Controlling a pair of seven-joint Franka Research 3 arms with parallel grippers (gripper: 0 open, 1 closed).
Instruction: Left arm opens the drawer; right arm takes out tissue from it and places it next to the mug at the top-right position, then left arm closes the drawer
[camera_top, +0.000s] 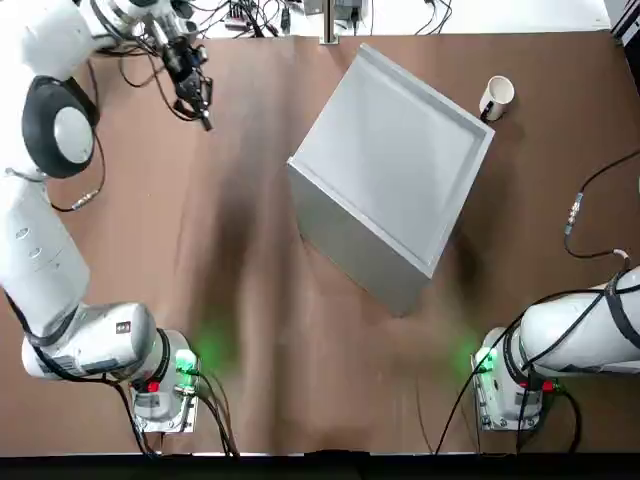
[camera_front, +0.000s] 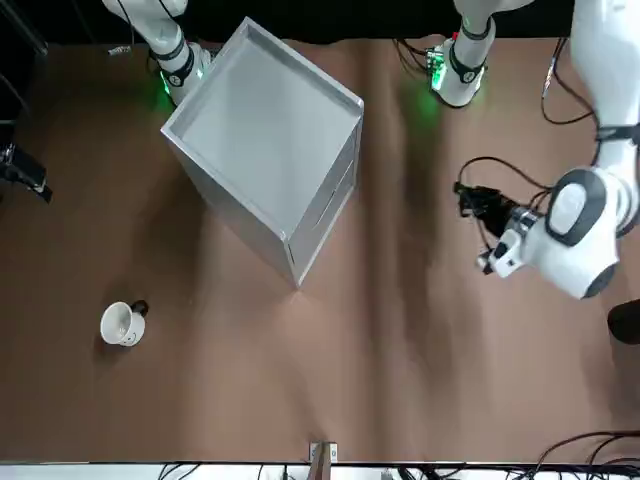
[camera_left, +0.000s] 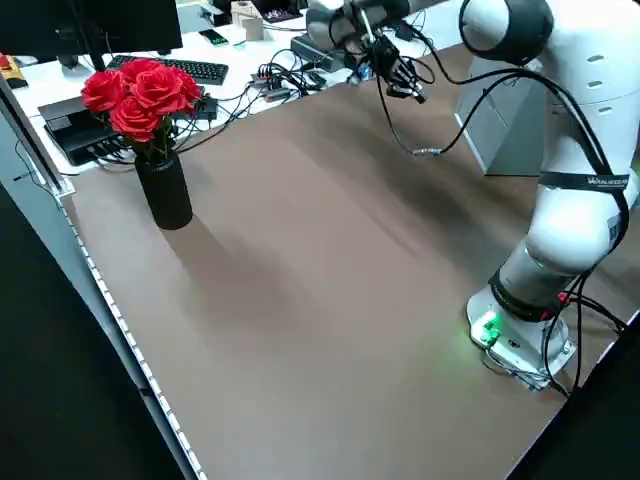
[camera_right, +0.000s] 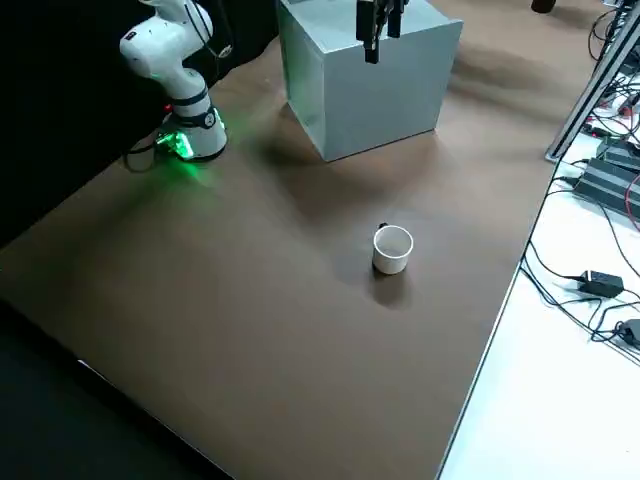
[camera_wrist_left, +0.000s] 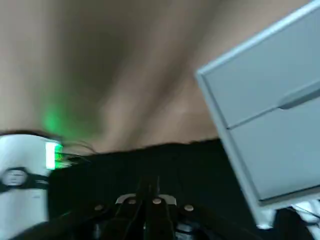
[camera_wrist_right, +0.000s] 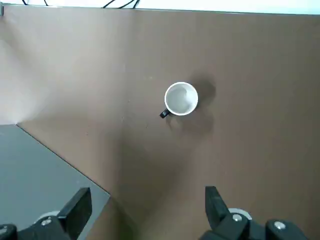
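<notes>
A boxy grey cabinet (camera_top: 390, 165) with smooth flat panels sits angled on the brown worktop (camera_top: 250, 330), its drawer (camera_wrist_left: 280, 150) flush and closed. A small round white mug (camera_top: 496, 97) stands apart beyond it. The left gripper (camera_top: 196, 98), fingers together, hovers far left. The right gripper (camera_wrist_right: 147, 212) hangs spread off to the cabinet's side.

Mug (camera_top: 496, 96) just beyond the cabinet's (camera_top: 390, 160) far-right corner
</notes>
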